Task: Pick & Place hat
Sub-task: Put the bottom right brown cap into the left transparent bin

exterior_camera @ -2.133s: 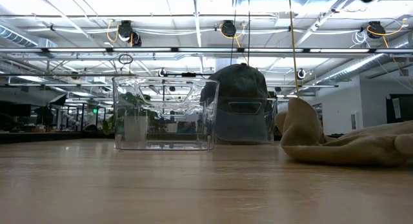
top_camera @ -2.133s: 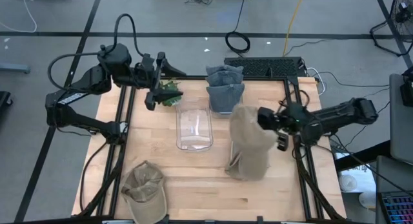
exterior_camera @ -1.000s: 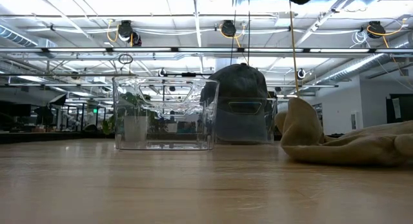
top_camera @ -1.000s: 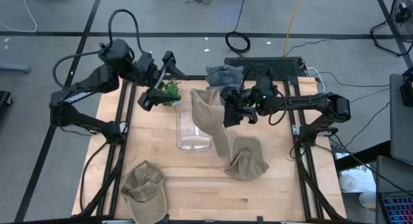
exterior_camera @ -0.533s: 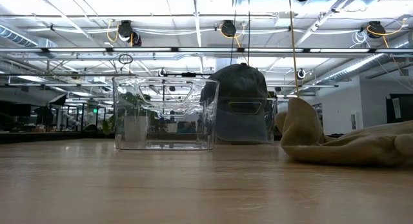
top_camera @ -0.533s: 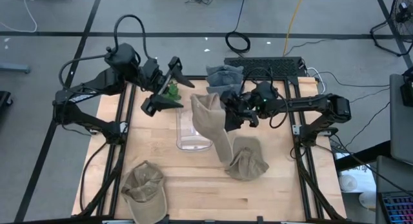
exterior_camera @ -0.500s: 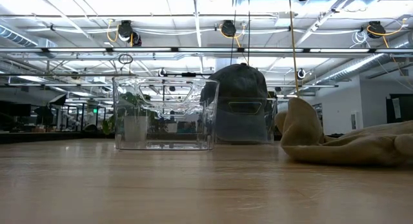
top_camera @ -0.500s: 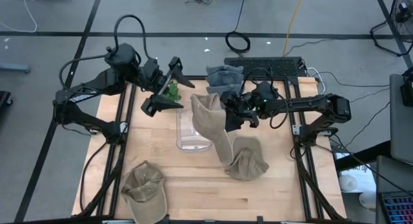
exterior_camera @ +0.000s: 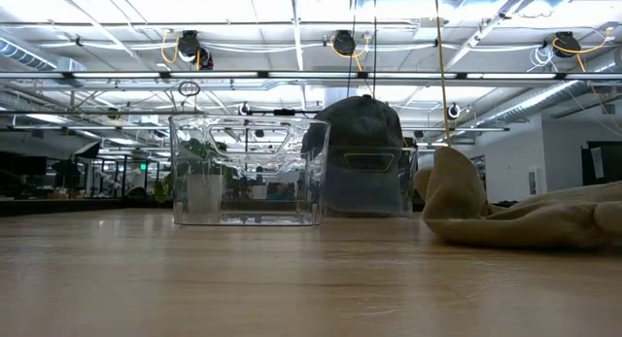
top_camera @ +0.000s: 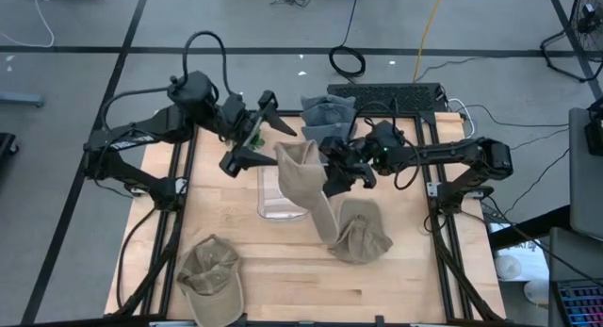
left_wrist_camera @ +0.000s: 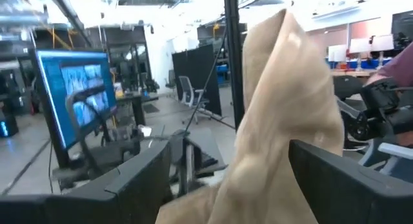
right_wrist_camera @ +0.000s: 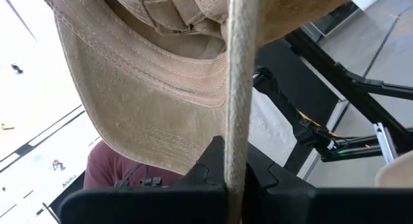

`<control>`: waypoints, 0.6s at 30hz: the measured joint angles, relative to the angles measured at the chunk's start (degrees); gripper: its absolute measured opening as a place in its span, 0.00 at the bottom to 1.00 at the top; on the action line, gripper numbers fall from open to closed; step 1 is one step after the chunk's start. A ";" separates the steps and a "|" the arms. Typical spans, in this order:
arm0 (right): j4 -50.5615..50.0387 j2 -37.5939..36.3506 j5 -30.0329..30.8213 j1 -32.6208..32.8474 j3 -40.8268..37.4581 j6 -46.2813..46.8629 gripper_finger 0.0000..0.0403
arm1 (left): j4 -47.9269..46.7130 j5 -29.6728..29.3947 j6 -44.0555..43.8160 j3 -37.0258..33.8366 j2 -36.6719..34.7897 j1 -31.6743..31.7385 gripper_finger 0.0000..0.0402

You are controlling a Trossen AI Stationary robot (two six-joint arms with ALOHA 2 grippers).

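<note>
Here, midway through a hat transfer at a two-arm robot table:

Step in hand: by the look of it, a carry; the tan hat [top_camera: 306, 181] hangs lifted over the clear bin [top_camera: 283, 190], not yet set down.

Right gripper: the right gripper [top_camera: 337, 171] is clenched on a fold of the hat's fabric, which shows pinched between its fingers in the right wrist view [right_wrist_camera: 235, 88].

Left gripper: the left gripper [top_camera: 252, 134] hovers just beside the hat with jaws spread wide, grasping nothing.

Hat's position: raised above the table [top_camera: 283, 280], draped from the right gripper, partly over the bin's far right part.

Hat's axis: long axis runs from the pinched top, near the bin's far end, down toward a second tan hat [top_camera: 360, 231] lying on the table; whether they touch cannot be told.

Next move: likely the left gripper closing on the hanging fabric, or a lowering into the bin.

Other hats: an olive cap [top_camera: 211, 275] near the front edge; grey caps [top_camera: 329, 124] at the back.
</note>
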 joint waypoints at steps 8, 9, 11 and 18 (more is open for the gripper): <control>-0.23 0.00 0.15 0.31 0.00 -0.62 0.00 | 1.28 1.74 1.38 0.00 -0.04 -1.69 0.50; -0.11 0.00 0.17 0.28 0.00 -0.92 0.00 | 1.22 2.55 1.35 0.00 -0.04 -1.73 0.44; 0.01 0.00 0.25 0.26 0.00 -1.19 0.00 | 0.76 3.41 1.31 0.00 -0.14 -1.73 0.32; 0.49 0.00 1.51 0.77 0.00 -1.25 0.00 | -1.30 3.54 0.74 0.00 -0.13 -1.97 0.05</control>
